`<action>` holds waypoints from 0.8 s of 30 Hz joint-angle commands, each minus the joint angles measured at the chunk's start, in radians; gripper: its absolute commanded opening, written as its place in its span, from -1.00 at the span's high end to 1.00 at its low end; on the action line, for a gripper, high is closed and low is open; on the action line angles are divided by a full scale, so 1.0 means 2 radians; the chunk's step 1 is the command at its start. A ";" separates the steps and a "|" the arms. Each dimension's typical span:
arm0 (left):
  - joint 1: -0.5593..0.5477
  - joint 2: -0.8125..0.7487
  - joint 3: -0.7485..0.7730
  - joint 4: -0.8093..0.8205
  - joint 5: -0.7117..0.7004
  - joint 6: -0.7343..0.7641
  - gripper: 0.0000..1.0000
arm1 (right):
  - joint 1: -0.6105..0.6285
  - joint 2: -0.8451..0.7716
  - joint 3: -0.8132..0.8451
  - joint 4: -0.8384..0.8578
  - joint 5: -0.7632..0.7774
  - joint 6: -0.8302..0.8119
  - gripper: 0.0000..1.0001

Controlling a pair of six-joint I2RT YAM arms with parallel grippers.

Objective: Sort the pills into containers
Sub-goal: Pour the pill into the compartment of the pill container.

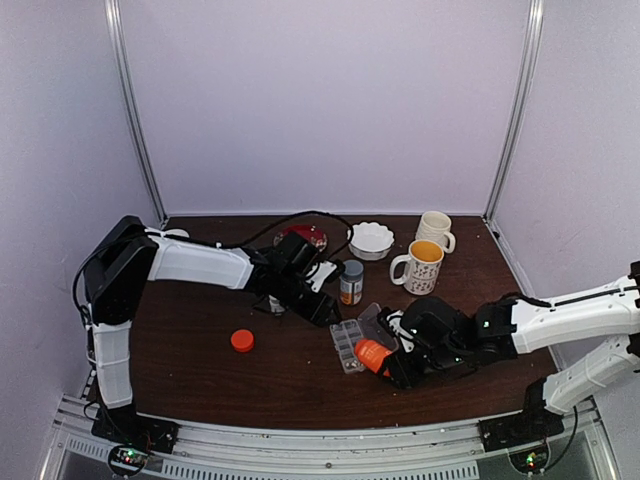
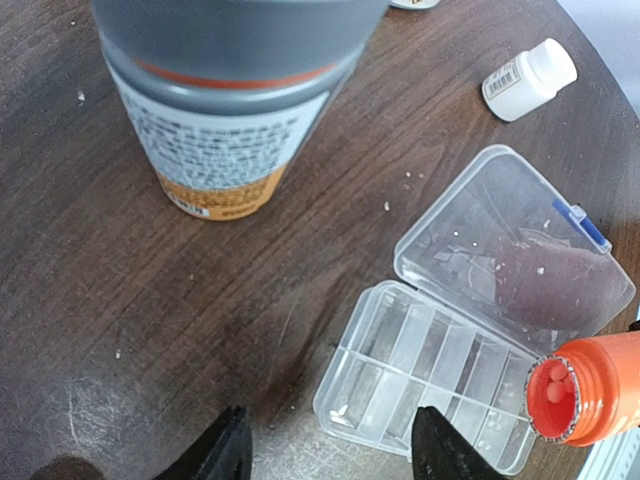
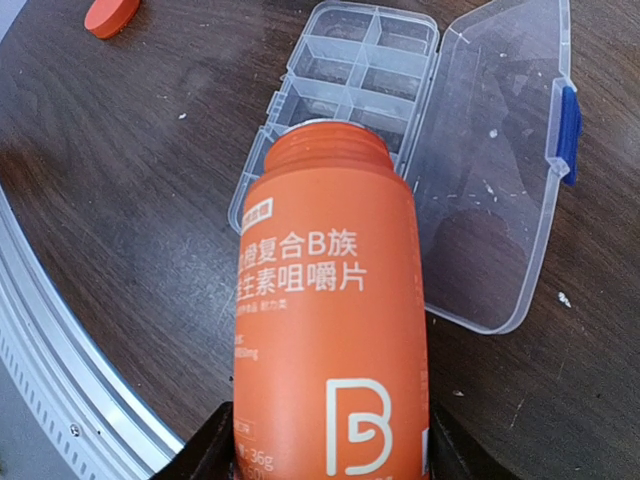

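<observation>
**Top external view.** The left arm point(image 1: 200, 262) was extended from its base at 8 o'clock toward the table's centre. The left gripper point(image 1: 322, 308) was lowered near the surface, just at 10 o'clock of the organizer box point(image 1: 347, 345). The right arm point(image 1: 570, 318) was reached in from 3 o'clock. The right gripper point(image 1: 388, 362) was closed on one orange bottle point(image 1: 370, 354), which was tipped toward the box. The dark brown wooden table point(image 1: 200, 370) was enclosed by pale walls point(image 1: 330, 100) and two metal posts point(image 1: 135, 110). Two mugs point(image 1: 420, 266), one white bowl point(image 1: 371, 240), one grey-lidded jar point(image 1: 351, 282) and one orange cap point(image 1: 241, 340) were counted.

**Left wrist view.** The left fingers point(image 2: 228, 455) were held apart, with bare table and a corner of the box between them. The box was placed at 4 o'clock, with its lid point(image 2: 520, 240) folded open beside the compartments point(image 2: 420, 360). The pills point(image 2: 556, 386) were seen as pale round shapes inside the bottle's open mouth, at the box's 4 o'clock edge. Their number could not be told. One small white bottle point(image 2: 530, 78) was laid at 1 o'clock.

**Right wrist view.** The right fingers point(image 3: 212, 450) were clamped on both sides of the bottle at 6 o'clock. Its mouth was pointed to 12 o'clock, over the compartments, part of which it hid, so these could not be counted. One blue latch point(image 3: 568, 120) was fitted on the lid at 2 o'clock. A metal rail point(image 3: 60, 380) was seen at 8 o'clock.
</observation>
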 commanded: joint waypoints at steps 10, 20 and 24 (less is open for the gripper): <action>-0.003 0.034 0.035 -0.006 0.013 0.002 -0.06 | 0.002 -0.024 -0.006 0.011 0.030 0.006 1.00; -0.012 0.040 0.048 -0.031 -0.016 0.018 -0.05 | 0.003 0.003 0.027 -0.024 0.015 -0.007 1.00; -0.018 0.047 0.061 -0.050 -0.037 0.024 -0.05 | 0.002 0.005 0.021 -0.021 0.017 -0.002 1.00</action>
